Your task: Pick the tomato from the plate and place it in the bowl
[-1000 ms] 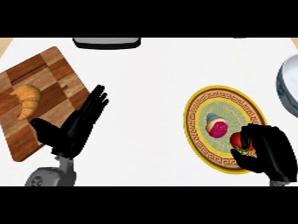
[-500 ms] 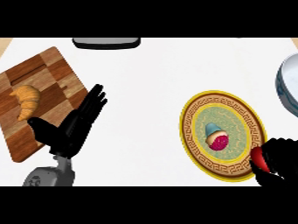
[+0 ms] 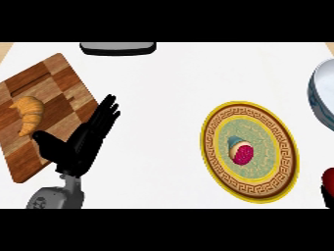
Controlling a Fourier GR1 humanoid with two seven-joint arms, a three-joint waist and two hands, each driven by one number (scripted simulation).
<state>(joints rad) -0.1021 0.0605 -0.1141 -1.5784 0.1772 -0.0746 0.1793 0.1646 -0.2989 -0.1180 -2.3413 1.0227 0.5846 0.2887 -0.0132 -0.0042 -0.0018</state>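
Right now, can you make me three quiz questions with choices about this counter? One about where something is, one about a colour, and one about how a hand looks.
1. Where is the croissant?
A on a plate
B on the wooden board
C on the floor

2. What colour is the rim of the plate?
A yellow
B blue
C black

3. How is the left hand?
A curled round a cup
B open, fingers straight
C lying flat on the plate

Answers:
1 B: the croissant lies on the wooden board at the left.
2 A: a yellow patterned band runs round the plate.
3 B: the left hand is beside the board, fingers straight, holding nothing.
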